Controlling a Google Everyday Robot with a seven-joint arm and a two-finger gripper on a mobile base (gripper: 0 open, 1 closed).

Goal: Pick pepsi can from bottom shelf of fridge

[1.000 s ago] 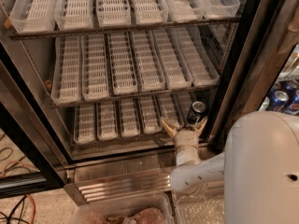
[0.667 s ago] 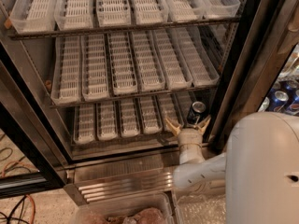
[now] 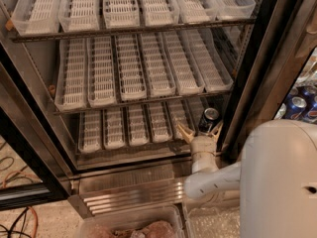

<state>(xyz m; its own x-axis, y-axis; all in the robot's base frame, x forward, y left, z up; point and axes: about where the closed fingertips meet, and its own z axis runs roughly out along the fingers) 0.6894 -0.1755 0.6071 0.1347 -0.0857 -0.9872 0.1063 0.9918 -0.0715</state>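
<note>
The pepsi can (image 3: 209,119) stands upright at the right end of the bottom shelf (image 3: 130,126) of the fridge (image 3: 250,78), its silver top showing. My gripper (image 3: 200,131) sits at the front of that shelf, just in front of and below the can. Its two tan fingers are spread apart, the left fingertip (image 3: 184,131) left of the can and the right one close beside it. The fingers hold nothing. The white arm (image 3: 213,177) reaches in from the lower right.
Two higher racks of white lane trays (image 3: 133,68) hang above. A black door frame (image 3: 257,73) stands right of the can. Several like blue cans (image 3: 302,105) sit behind the glass at far right. The steel sill (image 3: 131,187) and plastic bins (image 3: 129,227) lie below.
My gripper has moved right along the bottom shelf's front and slightly forward, closer to the pepsi can. The can has not moved.
</note>
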